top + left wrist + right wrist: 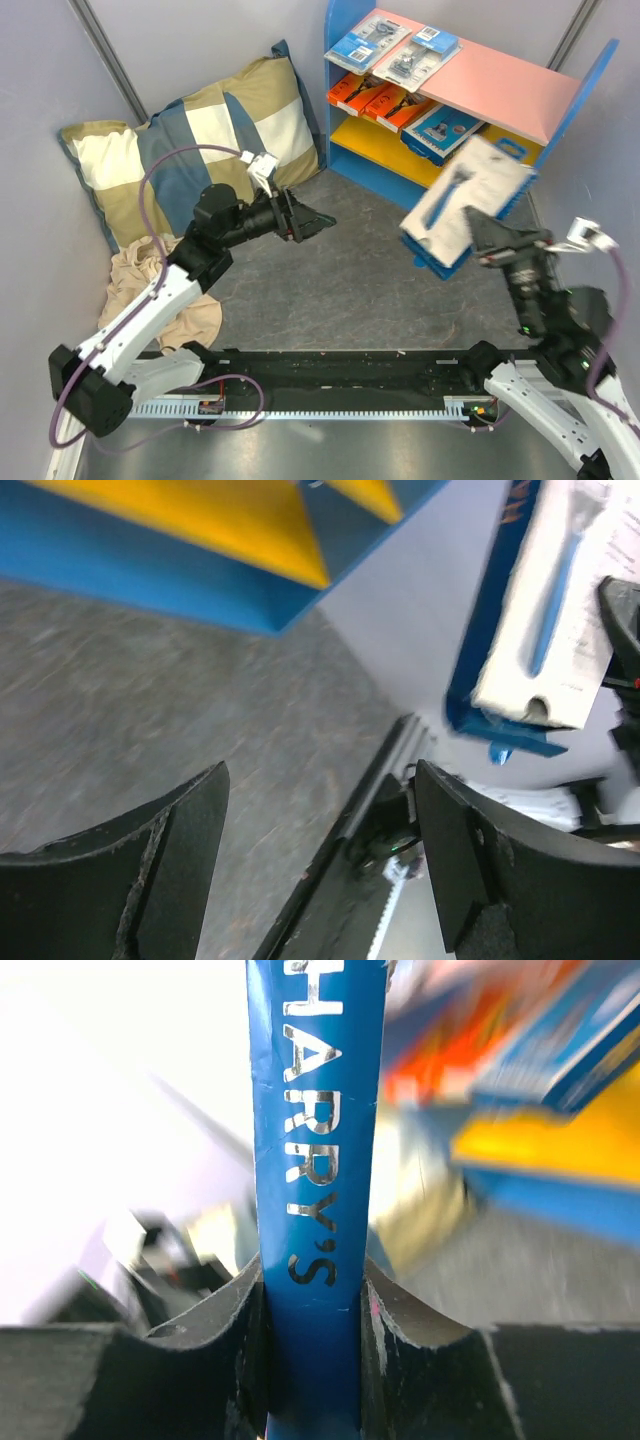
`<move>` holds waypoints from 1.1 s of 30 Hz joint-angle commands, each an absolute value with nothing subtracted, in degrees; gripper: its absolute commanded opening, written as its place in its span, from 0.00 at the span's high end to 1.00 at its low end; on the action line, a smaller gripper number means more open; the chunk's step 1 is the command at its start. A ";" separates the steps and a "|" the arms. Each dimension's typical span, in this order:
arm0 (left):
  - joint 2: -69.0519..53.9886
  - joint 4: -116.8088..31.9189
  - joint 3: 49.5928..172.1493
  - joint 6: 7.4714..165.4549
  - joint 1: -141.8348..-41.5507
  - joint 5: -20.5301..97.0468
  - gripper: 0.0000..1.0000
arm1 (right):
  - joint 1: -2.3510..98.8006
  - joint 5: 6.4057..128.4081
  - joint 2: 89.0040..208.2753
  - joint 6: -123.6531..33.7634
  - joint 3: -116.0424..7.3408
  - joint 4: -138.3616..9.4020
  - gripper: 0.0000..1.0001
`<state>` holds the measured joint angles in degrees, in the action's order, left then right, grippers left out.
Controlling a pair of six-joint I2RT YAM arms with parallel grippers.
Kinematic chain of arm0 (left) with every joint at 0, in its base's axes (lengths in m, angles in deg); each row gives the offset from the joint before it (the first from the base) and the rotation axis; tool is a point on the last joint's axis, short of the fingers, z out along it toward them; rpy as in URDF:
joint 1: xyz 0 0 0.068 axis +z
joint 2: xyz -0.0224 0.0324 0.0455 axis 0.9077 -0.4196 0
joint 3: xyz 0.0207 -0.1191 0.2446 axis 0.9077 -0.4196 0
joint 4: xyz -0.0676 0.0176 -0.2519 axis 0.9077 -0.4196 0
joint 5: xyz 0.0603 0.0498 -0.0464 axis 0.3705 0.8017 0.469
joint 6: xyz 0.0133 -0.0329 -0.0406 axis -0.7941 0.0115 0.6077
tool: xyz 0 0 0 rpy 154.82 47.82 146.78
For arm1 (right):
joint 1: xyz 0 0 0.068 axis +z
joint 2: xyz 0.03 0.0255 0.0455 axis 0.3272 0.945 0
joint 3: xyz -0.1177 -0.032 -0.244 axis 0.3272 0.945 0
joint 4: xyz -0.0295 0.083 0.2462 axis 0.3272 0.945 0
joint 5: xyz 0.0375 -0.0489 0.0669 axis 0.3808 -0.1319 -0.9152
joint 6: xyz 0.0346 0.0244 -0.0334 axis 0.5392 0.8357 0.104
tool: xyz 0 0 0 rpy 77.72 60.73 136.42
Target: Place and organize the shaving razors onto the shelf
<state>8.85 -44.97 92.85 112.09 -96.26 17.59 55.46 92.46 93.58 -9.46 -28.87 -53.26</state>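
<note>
My right gripper [480, 238] is shut on a large blue and white razor box [465, 200] and holds it in the air in front of the shelf [500, 85]. In the right wrist view the box's blue edge [315, 1120] is clamped between my fingers [395, 1340]. The box also shows in the left wrist view [545, 610]. Two blister packs [395, 45] lie on the pink top board. Orange boxes [375, 98] and a blue box [440, 130] sit on the yellow board below. My left gripper [318, 224] is open and empty above the grey floor.
A plaid pillow [190, 150] leans at the back left, with a beige cloth [150, 290] in front of it. A black rail [340, 365] runs along the near edge between the arm bases. Grey walls close in both sides.
</note>
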 commanded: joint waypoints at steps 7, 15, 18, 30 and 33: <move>-9.28 -15.13 102.06 127.43 -111.93 12.07 0.18 | 55.40 113.98 80.48 -8.08 -27.41 -55.58 0.74; -24.12 -6.41 114.44 132.71 -118.80 11.80 0.00 | 55.31 114.16 79.69 -7.55 -28.29 -54.70 0.71; -27.30 -5.53 117.00 133.59 -119.86 11.89 0.00 | 55.31 113.98 79.60 -7.64 -28.81 -54.44 0.71; -36.27 -3.68 126.15 137.99 -122.58 9.43 0.01 | 55.31 114.16 78.90 -8.52 -30.04 -53.83 0.69; -37.77 -3.33 127.73 138.51 -123.20 8.38 0.09 | 55.31 113.98 78.99 -8.52 -30.13 -53.56 0.69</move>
